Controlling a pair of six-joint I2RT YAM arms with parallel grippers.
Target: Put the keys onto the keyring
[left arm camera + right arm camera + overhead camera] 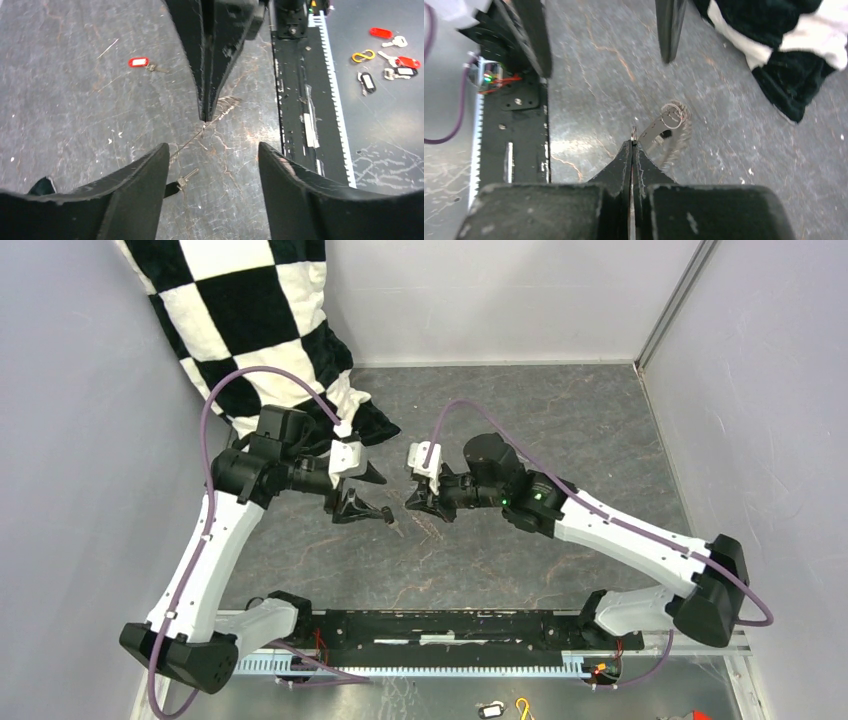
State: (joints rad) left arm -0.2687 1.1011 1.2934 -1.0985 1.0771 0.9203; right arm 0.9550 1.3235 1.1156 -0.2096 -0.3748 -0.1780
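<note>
My right gripper (633, 144) is shut on the rim of the keyring (667, 126), a thin grey hoop with a toothed fringe, and holds it well above the table. In the left wrist view the right gripper (207, 114) faces me with the keyring (226, 104) in it. My left gripper (214, 147) is open with nothing between its fingers, a short way in front of the ring. A black-headed key (181, 182) shows by the left finger, its head partly hidden; whether it hangs on the ring I cannot tell. A red-headed key (142, 62) lies on the table farther off. In the top view both grippers (372, 510) (412, 502) nearly meet.
A black-and-white checkered cloth (250, 310) lies at the back left, its corner near the ring (784, 55). The black base rail (295, 100) runs along the near edge. Beyond it lie a yellow hook (363, 55), tags and spare keys (395, 65). Grey walls enclose the table.
</note>
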